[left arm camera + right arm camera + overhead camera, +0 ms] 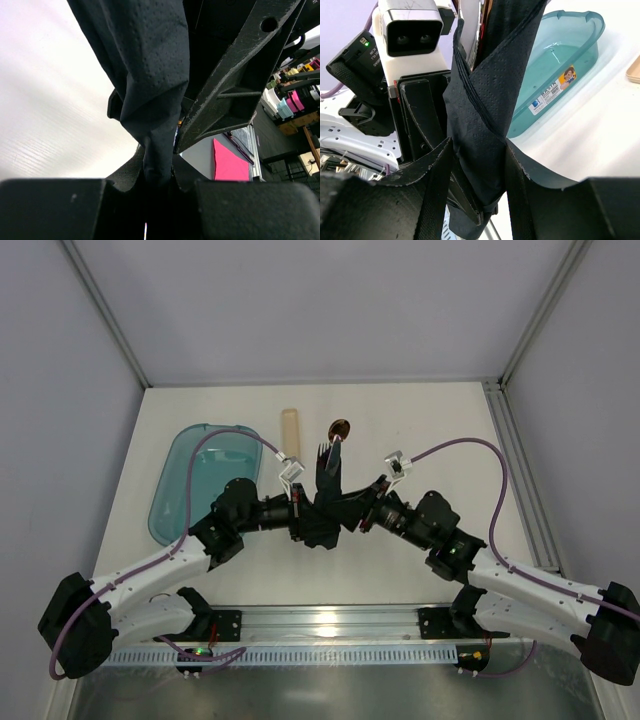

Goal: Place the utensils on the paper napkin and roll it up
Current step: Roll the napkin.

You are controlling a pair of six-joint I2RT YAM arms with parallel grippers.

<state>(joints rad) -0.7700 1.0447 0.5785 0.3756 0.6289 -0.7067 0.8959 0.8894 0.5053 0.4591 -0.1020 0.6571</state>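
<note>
My left pincer (156,186) and right pincer (477,167) both clamp the soft, tear-prone paper napkin (481,100); I would grip where the stiff, slippery utensils (340,428) back it.

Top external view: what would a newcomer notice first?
The dark navy paper napkin, rolled into a bundle at table centre, is pinched between the left gripper and right gripper. A copper-coloured metal spoon and fork poke out of its far end. A translucent teal plastic tub sits to the left.
</note>
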